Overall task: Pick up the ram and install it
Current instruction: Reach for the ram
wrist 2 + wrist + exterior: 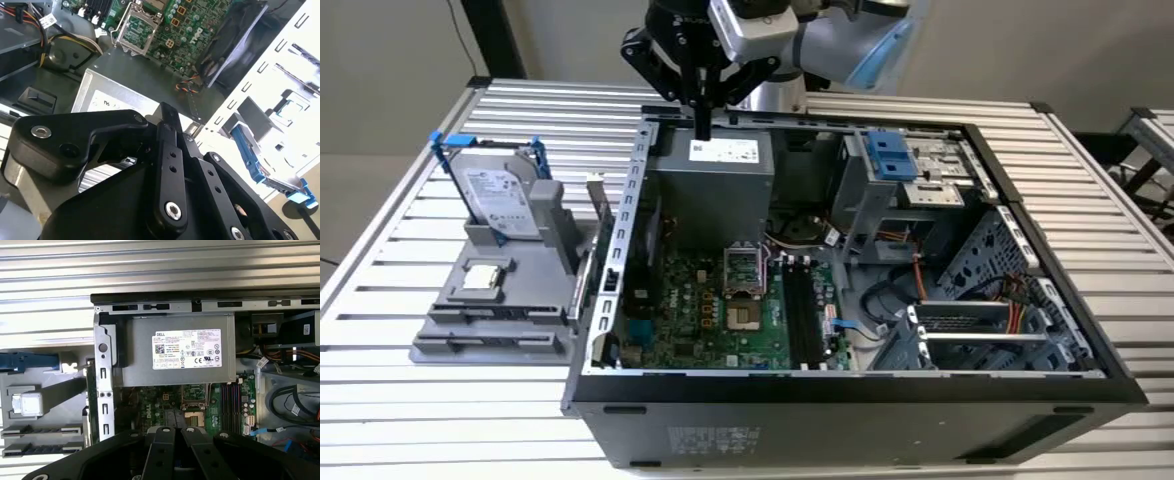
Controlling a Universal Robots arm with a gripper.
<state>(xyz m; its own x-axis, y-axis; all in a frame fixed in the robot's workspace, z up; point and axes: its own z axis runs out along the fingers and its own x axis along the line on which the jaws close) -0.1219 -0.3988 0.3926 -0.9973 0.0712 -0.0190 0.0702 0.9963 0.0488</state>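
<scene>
One gripper, fingers together and empty, hovers at the far edge of the case; the ram stands outside, toward the exterior view's left.

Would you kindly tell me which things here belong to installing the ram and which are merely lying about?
For the job:
ram, standing on edge beside the case
memory slots
end effector

Lying about:
hard drive
processor
power supply
</scene>
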